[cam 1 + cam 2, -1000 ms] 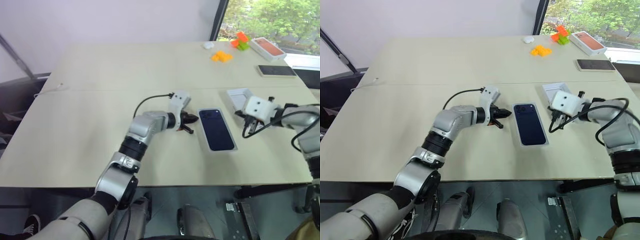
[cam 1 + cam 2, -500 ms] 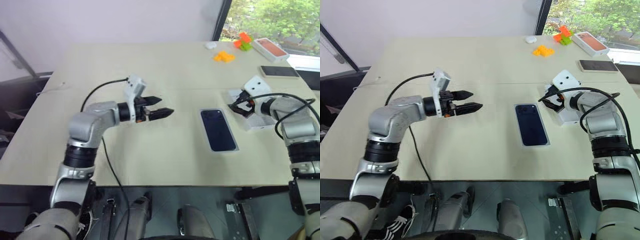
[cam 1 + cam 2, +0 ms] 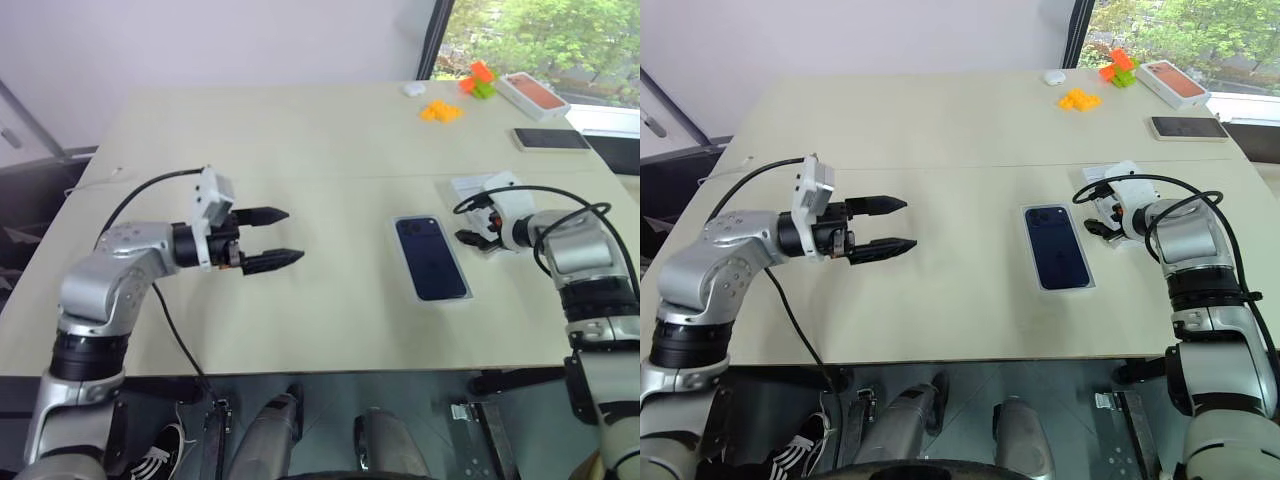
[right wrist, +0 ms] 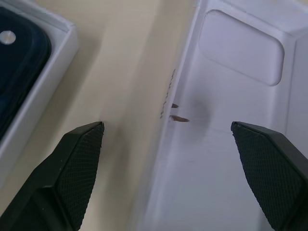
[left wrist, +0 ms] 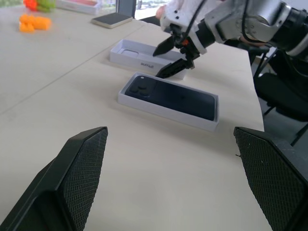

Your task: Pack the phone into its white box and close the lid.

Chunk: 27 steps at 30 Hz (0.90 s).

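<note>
The table [image 3: 300,130] is wide and pale, with a seam running across it. The left gripper [image 3: 268,240] hangs above the table's left half, fingers spread and holding nothing, pointing toward the phone, well apart from it. The right gripper [image 5: 169,58] stands at the table's right side, its fingers parted and empty, tips just over the lid's near wall.

The phone [image 3: 431,258] lies camera side up inside the box [image 5: 159,107], right of the table's middle. The lid [image 5: 136,52] rests on the table just beside the box, on its right, open side up, with a rounded recess in its floor.

At the far right corner lie an orange-topped box [image 3: 534,94], a black phone [image 3: 552,139], some orange blocks [image 3: 441,111], an orange and green toy [image 3: 479,81] and a small white thing [image 3: 414,90].
</note>
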Each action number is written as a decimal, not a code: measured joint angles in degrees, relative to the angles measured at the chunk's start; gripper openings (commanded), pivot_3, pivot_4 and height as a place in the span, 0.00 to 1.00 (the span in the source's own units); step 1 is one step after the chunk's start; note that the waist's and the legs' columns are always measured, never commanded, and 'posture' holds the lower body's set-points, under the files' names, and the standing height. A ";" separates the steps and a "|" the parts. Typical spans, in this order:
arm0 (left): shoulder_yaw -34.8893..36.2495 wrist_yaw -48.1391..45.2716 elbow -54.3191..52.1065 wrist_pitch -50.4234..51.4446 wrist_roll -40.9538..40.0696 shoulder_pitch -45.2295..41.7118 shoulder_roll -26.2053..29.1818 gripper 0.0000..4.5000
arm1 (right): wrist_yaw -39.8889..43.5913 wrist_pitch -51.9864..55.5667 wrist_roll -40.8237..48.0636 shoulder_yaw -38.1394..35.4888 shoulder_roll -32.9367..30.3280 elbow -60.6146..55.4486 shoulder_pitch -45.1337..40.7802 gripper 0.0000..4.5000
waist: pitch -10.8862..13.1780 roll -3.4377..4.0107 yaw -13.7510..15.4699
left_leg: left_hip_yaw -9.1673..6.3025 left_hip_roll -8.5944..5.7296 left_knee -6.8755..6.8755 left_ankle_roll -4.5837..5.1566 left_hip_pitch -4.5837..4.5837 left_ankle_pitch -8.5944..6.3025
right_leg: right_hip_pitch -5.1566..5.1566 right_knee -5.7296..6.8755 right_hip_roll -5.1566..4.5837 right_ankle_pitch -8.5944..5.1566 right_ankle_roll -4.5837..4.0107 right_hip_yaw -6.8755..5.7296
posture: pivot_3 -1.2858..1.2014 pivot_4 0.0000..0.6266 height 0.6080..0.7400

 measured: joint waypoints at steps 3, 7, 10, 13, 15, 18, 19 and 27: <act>0.00 -0.58 -1.13 -1.78 0.18 2.68 2.54 1.00 | -0.64 1.20 1.14 -0.68 1.24 1.65 -0.92 0.58 | 0.01 0.02 0.02 | 0.02 0.01 0.00 0.00 0.00 0.00 | -0.02 0.00 0.00 0.01 -0.02 0.02 | 0.52 0.24 1.00; 0.21 0.51 -1.13 -2.19 0.05 3.28 3.02 1.00 | -1.65 0.28 0.93 -0.17 1.33 2.79 -1.10 0.13 | 0.01 0.02 0.44 | 0.01 -0.02 0.03 0.00 0.00 0.00 | -0.03 0.00 -0.02 0.02 -0.02 0.02 | 0.52 0.24 1.00; 0.37 1.49 -1.14 -2.53 0.02 3.27 3.04 1.00 | -2.95 -0.88 0.58 -0.32 1.25 4.13 -1.57 0.01 | 0.01 0.02 0.23 | 0.01 -0.01 0.02 0.01 0.00 0.00 | -0.03 0.00 -0.02 0.02 -0.02 0.02 | 0.52 0.24 1.00; 0.35 2.34 -1.14 -2.70 0.03 3.17 3.03 1.00 | -3.70 -3.19 -0.17 0.39 1.27 4.90 -1.58 0.01 | 0.01 0.02 0.13 | 0.01 0.01 0.00 0.01 0.00 0.00 | -0.05 0.01 0.00 0.02 -0.02 0.02 | 0.52 0.24 1.00; 0.35 2.73 -1.13 -2.71 0.02 3.07 3.01 1.00 | -4.67 -5.37 -1.21 0.85 1.25 5.10 -1.58 0.01 | 0.03 0.06 0.05 | 0.03 0.01 0.00 0.01 -0.01 0.00 | -0.06 0.01 0.00 0.02 -0.01 0.02 | 0.52 0.24 1.00; 0.37 3.68 -1.07 -2.69 -0.10 2.69 2.87 1.00 | -4.67 -8.83 -1.38 0.80 1.35 4.12 -1.61 0.01 | 0.06 0.10 -0.01 | 0.05 0.01 -0.02 0.01 -0.02 0.01 | -0.08 0.03 0.02 0.02 -0.01 0.03 | 0.52 0.24 1.00; 0.52 3.93 -0.87 -2.60 -0.19 2.35 2.88 1.00 | -3.81 -8.14 0.47 -0.51 2.26 1.89 -1.71 0.01 | 0.09 0.14 -0.13 | 0.05 0.02 -0.04 0.01 -0.03 0.01 | -0.05 0.06 0.03 0.03 -0.01 0.04 | 0.52 0.24 1.00; 0.60 5.76 1.49 -2.56 -0.72 0.17 2.76 1.00 | -0.08 20.26 28.04 -17.61 15.68 -21.64 -7.48 0.01 | 0.11 0.15 -0.87 | -0.05 0.07 -0.04 -0.02 -0.03 0.04 | -0.13 0.16 0.08 0.02 -0.01 0.03 | 0.52 0.24 1.00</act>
